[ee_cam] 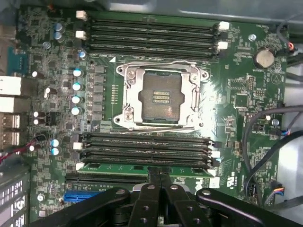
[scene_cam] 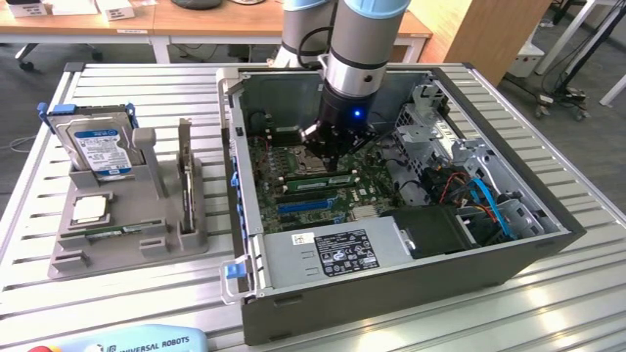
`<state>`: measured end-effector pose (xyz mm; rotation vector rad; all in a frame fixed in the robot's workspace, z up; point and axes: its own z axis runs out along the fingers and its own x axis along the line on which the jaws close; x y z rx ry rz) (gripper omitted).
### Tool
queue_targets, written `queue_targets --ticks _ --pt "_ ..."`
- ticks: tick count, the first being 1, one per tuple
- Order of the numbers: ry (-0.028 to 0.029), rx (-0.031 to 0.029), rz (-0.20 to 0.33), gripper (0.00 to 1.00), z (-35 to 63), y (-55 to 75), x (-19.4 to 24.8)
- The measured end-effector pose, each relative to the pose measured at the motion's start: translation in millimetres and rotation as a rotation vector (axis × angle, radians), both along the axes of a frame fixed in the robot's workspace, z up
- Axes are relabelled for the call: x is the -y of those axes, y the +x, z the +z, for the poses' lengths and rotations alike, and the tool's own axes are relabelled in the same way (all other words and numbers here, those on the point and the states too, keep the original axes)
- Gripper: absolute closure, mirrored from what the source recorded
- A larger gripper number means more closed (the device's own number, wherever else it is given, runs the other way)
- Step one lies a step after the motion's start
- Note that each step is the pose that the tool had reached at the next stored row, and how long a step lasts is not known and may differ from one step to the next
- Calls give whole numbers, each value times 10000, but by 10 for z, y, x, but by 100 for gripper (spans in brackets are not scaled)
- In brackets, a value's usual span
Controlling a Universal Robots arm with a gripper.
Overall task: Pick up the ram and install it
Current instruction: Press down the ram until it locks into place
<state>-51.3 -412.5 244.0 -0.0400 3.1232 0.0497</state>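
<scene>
The ram sits edge-up in the motherboard slot nearest the blue connector, and its green strip runs the slot's length. It is also seen in the exterior view as a green stick below the arm's tool. My gripper is shut, with its two black fingers pressed together and nothing between them. The tips rest at the ram's top edge near its middle. In the exterior view my gripper reaches down into the open computer case. The empty processor socket lies just beyond the ram slots.
A grey holder on the exterior view's left carries a hard drive and a square silver processor chip. Inside the case are a power supply, drive cages and blue and black cables. Several empty black slots lie past the socket.
</scene>
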Motion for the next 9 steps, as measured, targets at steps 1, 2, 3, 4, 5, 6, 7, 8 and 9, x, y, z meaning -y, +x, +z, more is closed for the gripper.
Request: queue_targets --ticks 1,2,3,4,5,6,7,8,9 --pt "-1 0 -114 90 0 0 0" --pt "0 -1 -216 90 0 0 0" --pt "0 0 -332 90 0 0 0" --pt "0 -1 -340 90 0 0 0" --pt "0 0 -340 90 0 0 0" --pt "0 0 -341 90 0 0 0" --pt "0 0 -341 90 0 0 0" --pt "-1 0 -341 90 0 0 0" --pt "0 0 -341 90 0 0 0"
